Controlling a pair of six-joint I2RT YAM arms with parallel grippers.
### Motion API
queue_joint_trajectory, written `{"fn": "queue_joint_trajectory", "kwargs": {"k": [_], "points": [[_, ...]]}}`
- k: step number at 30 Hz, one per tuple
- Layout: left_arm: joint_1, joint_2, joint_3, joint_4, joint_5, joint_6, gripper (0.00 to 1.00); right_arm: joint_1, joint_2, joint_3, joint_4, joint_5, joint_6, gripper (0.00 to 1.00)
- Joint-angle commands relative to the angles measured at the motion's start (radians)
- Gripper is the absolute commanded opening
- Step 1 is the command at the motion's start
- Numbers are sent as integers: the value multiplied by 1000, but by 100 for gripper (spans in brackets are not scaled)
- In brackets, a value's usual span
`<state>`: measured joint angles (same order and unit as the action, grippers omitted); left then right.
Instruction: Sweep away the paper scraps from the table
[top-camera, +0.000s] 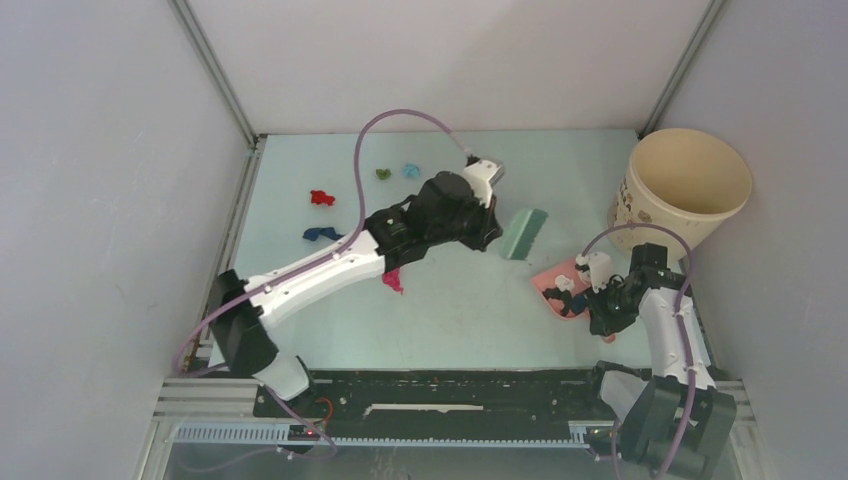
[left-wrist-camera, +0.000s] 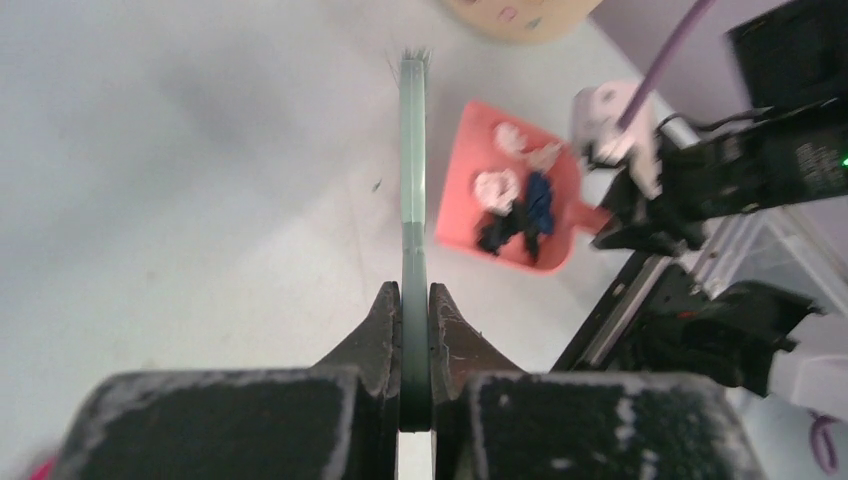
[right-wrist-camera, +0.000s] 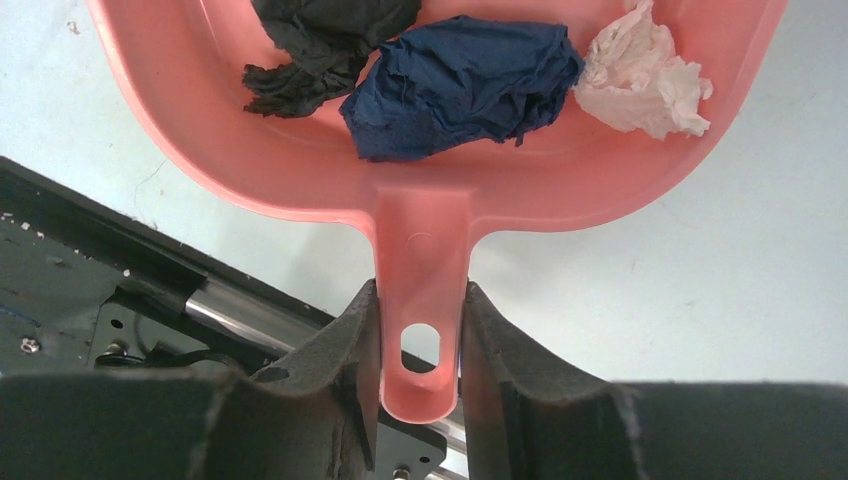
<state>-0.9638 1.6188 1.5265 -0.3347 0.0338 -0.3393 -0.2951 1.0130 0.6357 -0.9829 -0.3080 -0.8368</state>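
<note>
My left gripper (top-camera: 497, 231) (left-wrist-camera: 414, 300) is shut on the handle of the teal-green brush (top-camera: 524, 233) (left-wrist-camera: 413, 150), whose head is just left of the salmon-pink dustpan (top-camera: 556, 283) (left-wrist-camera: 468, 160). My right gripper (top-camera: 592, 300) (right-wrist-camera: 421, 300) is shut on the dustpan's handle (right-wrist-camera: 421, 250). In the pan (right-wrist-camera: 200, 120) lie a black scrap (right-wrist-camera: 320, 40), a dark blue scrap (right-wrist-camera: 460, 80) and a white scrap (right-wrist-camera: 645, 75). On the table (top-camera: 470, 320) lie a red scrap (top-camera: 322, 197), a dark blue scrap (top-camera: 320, 235), a green scrap (top-camera: 383, 173), a light blue scrap (top-camera: 410, 170) and a magenta scrap (top-camera: 393, 281), partly under my left arm.
A beige paper bucket (top-camera: 690, 185) stands at the table's right back, beyond the dustpan; its base shows in the left wrist view (left-wrist-camera: 515, 12). Grey walls close the table on three sides. A black rail (top-camera: 450, 390) runs along the near edge.
</note>
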Motion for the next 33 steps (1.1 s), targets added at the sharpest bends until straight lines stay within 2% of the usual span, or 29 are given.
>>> {"fn": "queue_joint_trajectory", "kwargs": {"k": [1,4,6,11,15,20,25,28,33], "points": [[7,-143,-205,38,-81,-51,0,-3,-15,62,-57,-19,-35,0],[7,-223,-287,5,-59,-89,0,4,-23,113,-98,-15,-41,0],[6,-250,-288,-57,-57,-120,0,13,-26,159,-132,-9,-41,0],[-5,-246,-180,-252,-41,-156,0,40,-10,307,-211,-10,-27,0],[-5,-241,-128,-396,-8,-105,0,51,11,433,-281,-36,10,0],[-4,-256,-234,-355,-67,-22,0,59,13,551,-322,-32,43,0],[-4,-230,-269,-339,-99,71,0,59,33,647,-309,4,64,0],[1,-215,-295,-337,-128,75,0,52,86,724,-320,26,81,0],[2,-226,-296,-346,-84,67,0,14,197,898,-379,41,104,0]]}}
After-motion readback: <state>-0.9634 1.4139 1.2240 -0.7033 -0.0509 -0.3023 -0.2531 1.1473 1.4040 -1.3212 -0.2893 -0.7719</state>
